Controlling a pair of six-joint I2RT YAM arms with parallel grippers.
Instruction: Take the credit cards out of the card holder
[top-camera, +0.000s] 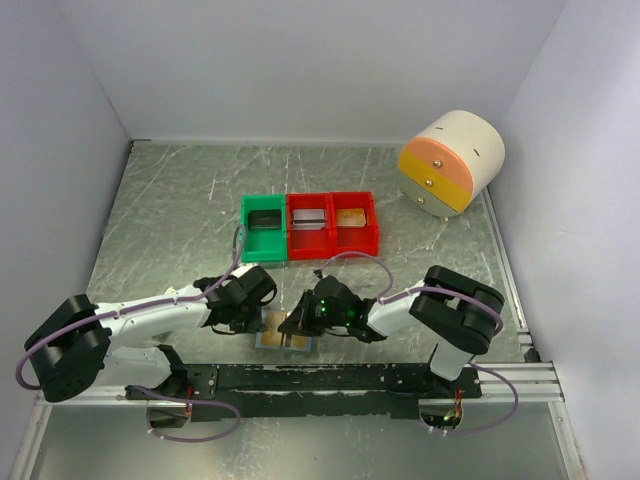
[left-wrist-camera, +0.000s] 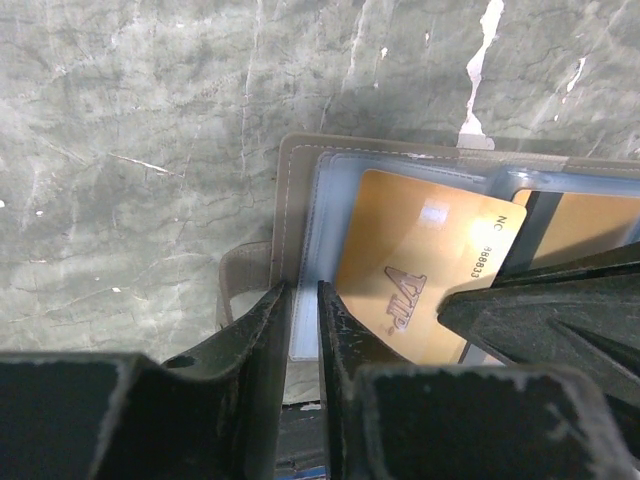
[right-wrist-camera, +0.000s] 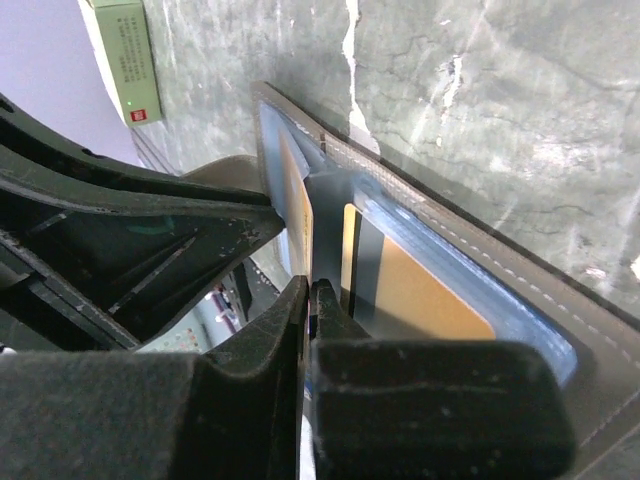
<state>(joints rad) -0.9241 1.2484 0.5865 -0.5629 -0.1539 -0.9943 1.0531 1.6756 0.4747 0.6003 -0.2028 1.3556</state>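
Left wrist: left gripper (left-wrist-camera: 300, 296) narrow on card holder (left-wrist-camera: 289, 200) edge, right gripper (right-wrist-camera: 310, 290) pinched shut at a pocket (left-wrist-camera: 326, 200); pin holder flat, draw credit card (left-wrist-camera: 420, 260) straight out.

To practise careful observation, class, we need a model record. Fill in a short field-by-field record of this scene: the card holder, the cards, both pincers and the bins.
Card holder: open flat on the table, between the two arms
Credit cards: two visible, both inside pale blue pockets
Left pincer: fingers narrowly astride the holder's left edge; grip unclear
Right pincer: shut on the edge of the left credit card
Bins: one green, two red, side by side beyond the holder; contents too small to identify
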